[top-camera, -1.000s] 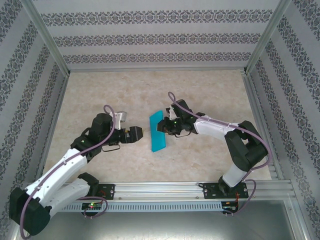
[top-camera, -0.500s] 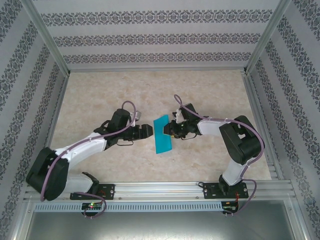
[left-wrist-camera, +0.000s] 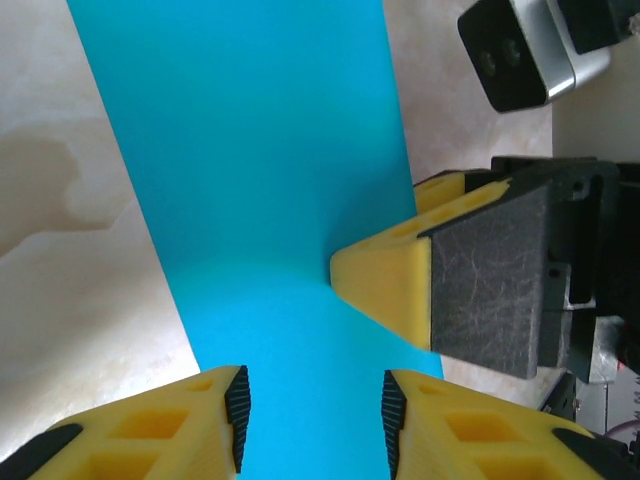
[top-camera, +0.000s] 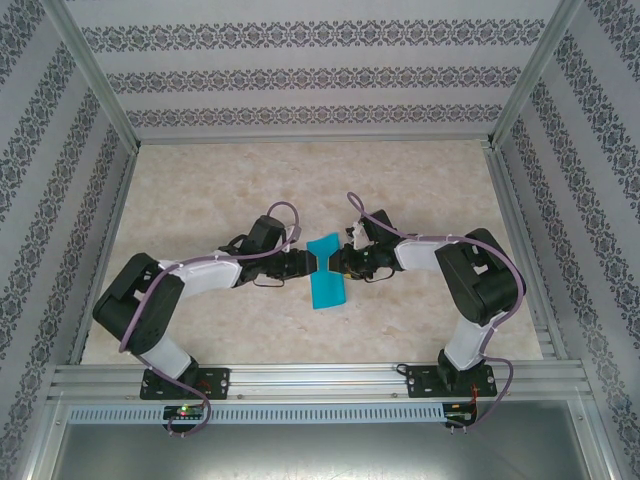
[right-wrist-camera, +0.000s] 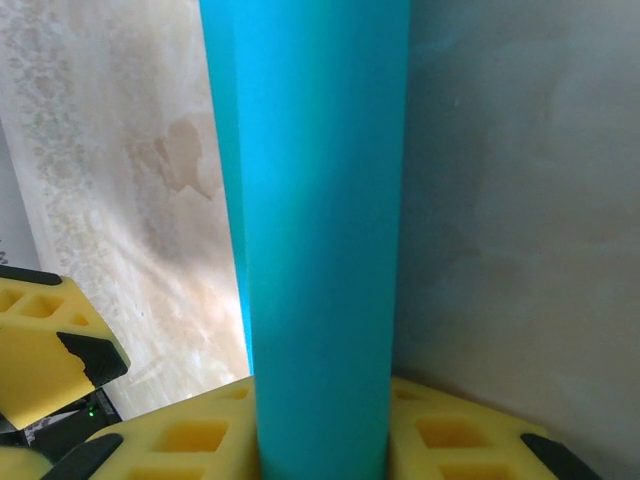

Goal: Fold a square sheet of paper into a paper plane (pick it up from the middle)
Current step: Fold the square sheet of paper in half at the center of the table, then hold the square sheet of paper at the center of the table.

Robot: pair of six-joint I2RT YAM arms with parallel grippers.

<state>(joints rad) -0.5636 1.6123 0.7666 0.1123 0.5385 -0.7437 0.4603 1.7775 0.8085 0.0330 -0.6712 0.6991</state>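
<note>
The teal-blue square sheet of paper (top-camera: 326, 272) is bent over into a narrow curved band and held off the table at mid-table. My right gripper (top-camera: 343, 262) is shut on its middle from the right. In the right wrist view the band (right-wrist-camera: 320, 220) rises from between that gripper's (right-wrist-camera: 322, 452) yellow fingers (right-wrist-camera: 190, 440). My left gripper (top-camera: 299, 263) meets the sheet from the left. In the left wrist view its jaws (left-wrist-camera: 312, 412) stand apart with the paper's face (left-wrist-camera: 250, 170) showing in the gap, and a right fingertip (left-wrist-camera: 385, 285) presses on the paper.
The beige marbled tabletop (top-camera: 200, 190) lies all around. Patterned walls with aluminium posts (top-camera: 95, 80) close in the back and both sides. An aluminium rail (top-camera: 320, 375) runs along the near edge between the arm bases.
My left arm has reached right until its gripper meets the paper, its jaws narrowing on the way. The right gripper has kept its hold, and the sheet has shifted slightly and looks pinched at its middle.
</note>
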